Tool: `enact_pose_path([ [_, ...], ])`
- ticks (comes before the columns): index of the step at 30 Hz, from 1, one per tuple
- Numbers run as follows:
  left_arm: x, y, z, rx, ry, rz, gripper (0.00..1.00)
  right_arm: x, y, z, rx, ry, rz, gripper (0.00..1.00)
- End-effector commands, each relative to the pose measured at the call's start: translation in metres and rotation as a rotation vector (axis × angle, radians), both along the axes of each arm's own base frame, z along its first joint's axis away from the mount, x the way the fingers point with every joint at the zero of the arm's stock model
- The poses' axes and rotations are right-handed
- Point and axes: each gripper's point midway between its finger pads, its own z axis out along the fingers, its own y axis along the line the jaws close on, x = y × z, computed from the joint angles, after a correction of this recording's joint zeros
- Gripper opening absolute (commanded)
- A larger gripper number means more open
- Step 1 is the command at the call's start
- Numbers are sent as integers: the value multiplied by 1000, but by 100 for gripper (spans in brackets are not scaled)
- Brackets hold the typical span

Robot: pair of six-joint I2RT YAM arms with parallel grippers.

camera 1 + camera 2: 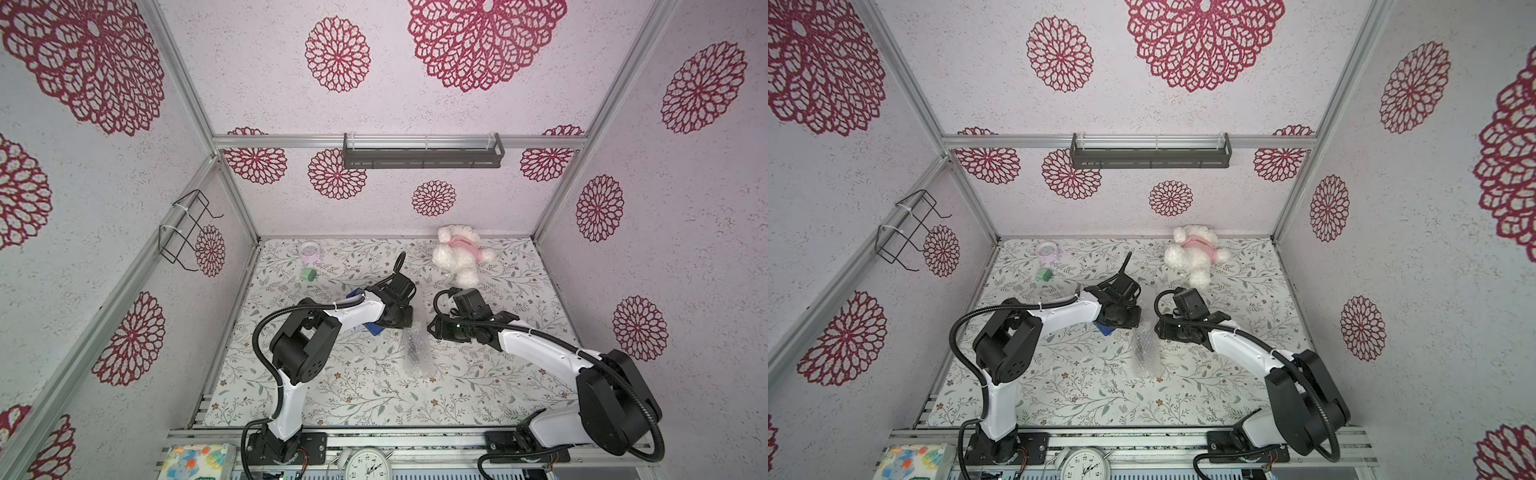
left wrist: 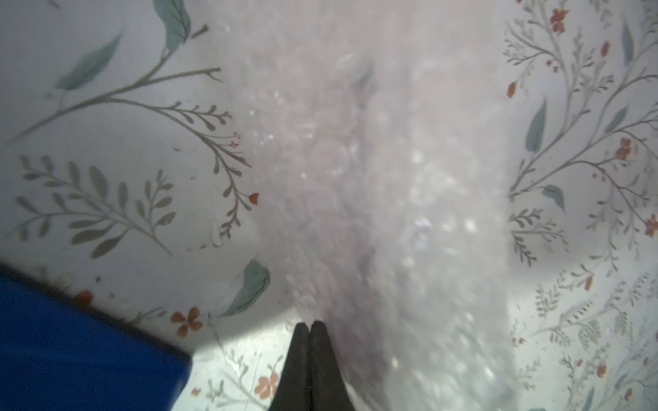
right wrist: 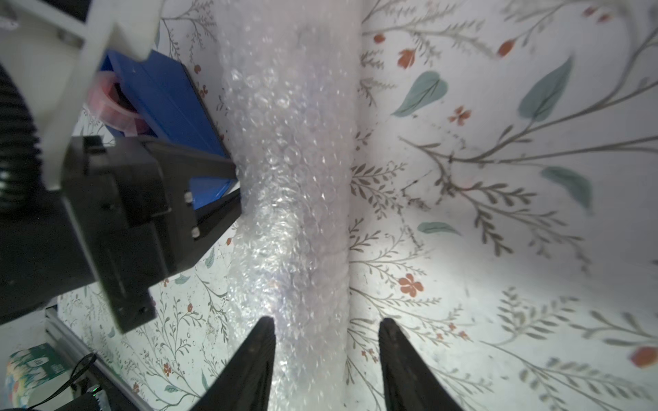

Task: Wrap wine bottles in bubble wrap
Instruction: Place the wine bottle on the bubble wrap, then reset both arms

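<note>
Since the clear, bumpy bubble wrap (image 3: 295,178) lies rolled round the small dark glass bottle (image 1: 412,353) on the flowery table (image 1: 374,399), rolling looks done. The left gripper's (image 2: 309,324) fingers are together at its edge; the right gripper's (image 3: 326,322) stand apart above the table at the roll's right side. Next it likely needs tape.

even light, seemingly blurry wrist views

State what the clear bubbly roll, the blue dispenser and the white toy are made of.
Clear bubble-wrap roll: thin glossy plastic film, air blisters and glints. Blue block-shaped tape dispenser: seemingly hard matte plastic, flat faces, crisp edges. White plush bear: fuzzy fabric pile.
</note>
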Motion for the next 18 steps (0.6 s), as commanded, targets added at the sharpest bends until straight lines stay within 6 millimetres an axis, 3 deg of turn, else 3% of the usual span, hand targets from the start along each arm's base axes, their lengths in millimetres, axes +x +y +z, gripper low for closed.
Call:
enact_pose_path([
  [1,13,12,71,-29,-154,-25,10,18,-39,48,-136,-162,-65,54],
  [6,24,51,133,-36,-282,-2,17,31,-93,106,-307,-363,-165,65],
  [10,38,113,188,54,-429,60,28,33,-128,147,-425,-531,-262,78],
  [15,42,198,242,144,-569,177,47,30,-152,165,-478,-683,-344,95],
  [18,36,237,259,187,-636,227,60,28,-165,170,-521,-770,-383,98],
])
